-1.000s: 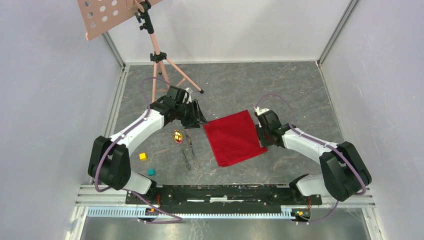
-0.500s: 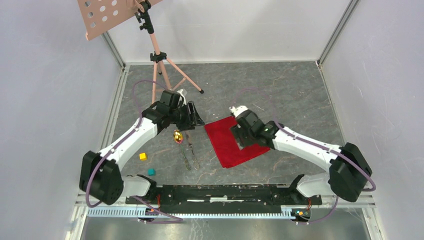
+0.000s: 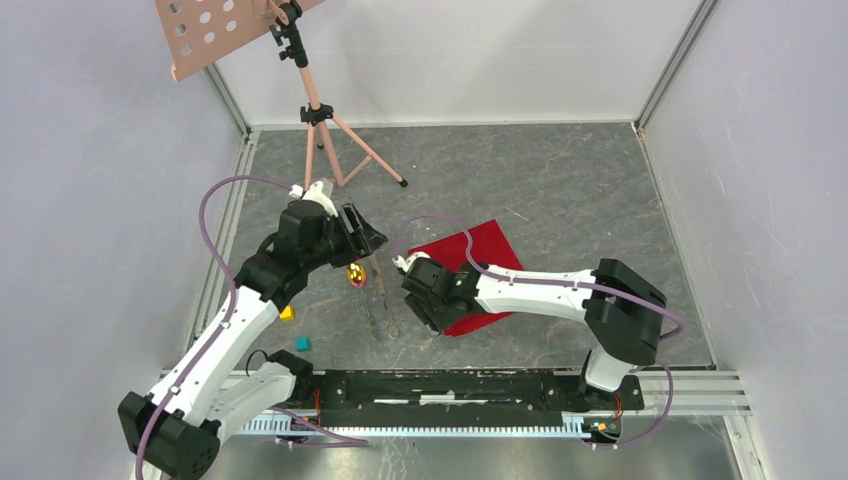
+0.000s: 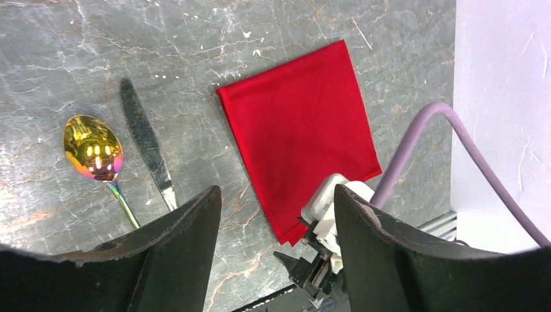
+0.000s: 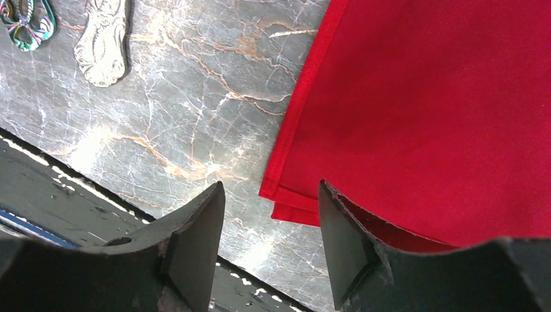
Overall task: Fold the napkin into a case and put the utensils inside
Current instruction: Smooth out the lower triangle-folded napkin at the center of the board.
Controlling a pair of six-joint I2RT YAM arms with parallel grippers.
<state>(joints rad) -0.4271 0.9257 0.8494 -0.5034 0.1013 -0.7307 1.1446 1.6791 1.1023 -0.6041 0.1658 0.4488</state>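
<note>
So the napkin (image 3: pixel 488 248) is a bright red cloth with a bit of sheen, lying flat on the grey marbled counter (image 3: pixel 580 180) about mid-counter, a touch right of centre. It's already folded over: the right wrist view shows two layers stacked at its near-left corner (image 5: pixel 289 201). From above it's a nearly square rectangle sitting askew to the counter's edges, its slightly longer sides running far to near and leaning right as they come toward the bases. The utensils are just left of it on bare counter, not in the cloth: a spoon (image 3: pixel 354 273) with a shiny gold bowl, and a knife (image 4: pixel 146 143) right beside it. Both run far to near, with bowl and blade at the far end and handles toward the bases. The left gripper (image 3: pixel 362 236) hangs over the spoon's far end, jaws apart and holding nothing. The right gripper (image 3: pixel 428 302) is over the napkin's near-left corner, jaws also spread with nothing between them. A yellow block (image 3: pixel 286 313) and a teal block (image 3: pixel 302 344) sit further left.
</note>
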